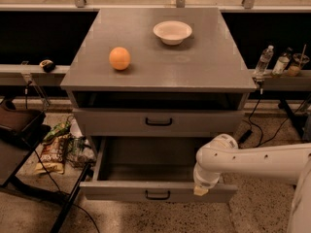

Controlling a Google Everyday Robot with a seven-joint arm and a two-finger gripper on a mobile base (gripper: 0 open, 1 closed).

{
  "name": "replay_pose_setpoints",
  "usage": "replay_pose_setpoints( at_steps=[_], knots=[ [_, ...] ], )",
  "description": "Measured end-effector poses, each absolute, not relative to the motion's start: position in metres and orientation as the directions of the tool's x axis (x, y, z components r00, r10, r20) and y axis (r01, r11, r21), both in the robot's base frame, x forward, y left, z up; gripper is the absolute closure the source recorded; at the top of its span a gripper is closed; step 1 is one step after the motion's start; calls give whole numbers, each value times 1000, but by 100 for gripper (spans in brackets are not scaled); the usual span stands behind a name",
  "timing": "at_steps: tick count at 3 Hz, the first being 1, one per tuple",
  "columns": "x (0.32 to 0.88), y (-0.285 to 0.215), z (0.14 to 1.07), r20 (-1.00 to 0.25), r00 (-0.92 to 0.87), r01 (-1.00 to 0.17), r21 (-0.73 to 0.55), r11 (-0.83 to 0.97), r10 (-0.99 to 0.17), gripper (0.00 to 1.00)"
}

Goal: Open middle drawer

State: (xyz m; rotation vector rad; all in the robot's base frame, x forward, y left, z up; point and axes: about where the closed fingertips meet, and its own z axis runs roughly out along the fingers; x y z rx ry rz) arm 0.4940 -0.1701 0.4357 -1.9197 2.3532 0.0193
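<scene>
Hand (pixel 200 191) is resting at the top edge of the middle drawer's front panel, right of centre, at the end of the white arm (pixel 262 161) that is reaching in from the right. Whether the hand is released or clenched cannot be told from this view. It is not lying on the small black handle (pixel 157 195), which is showing bare to its left.

The middle drawer (pixel 121 192) is standing pulled well out from under the bench (pixel 204 67). Its front panel is sitting low in the view and its plain grey tray is showing open right to the back wall. The taller-fronted drawer (pixel 107 123) above it is sitting shut, flush with the frame.

Judgement: the task is looking essentially done. The opening is wide and the tray is lying exposed across nearly its whole depth. What is remaining, if anything, is a last short pull to full travel and then drawing the hand clear of the front panel.

On the bench top, an orange (pixel 119 58) and a white bowl (pixel 172 32) are sitting well apart from each other, both back from the front edge.
</scene>
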Motion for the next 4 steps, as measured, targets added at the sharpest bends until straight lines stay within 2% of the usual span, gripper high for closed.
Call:
replay_pose_setpoints(
  at_steps=[3,4],
  knots=[
    [471,-171,436,-75,-183,-982,-32,186,-980,100],
    [442,-177,435,-52,-179,-984,1,179,-982,100]
  ],
)
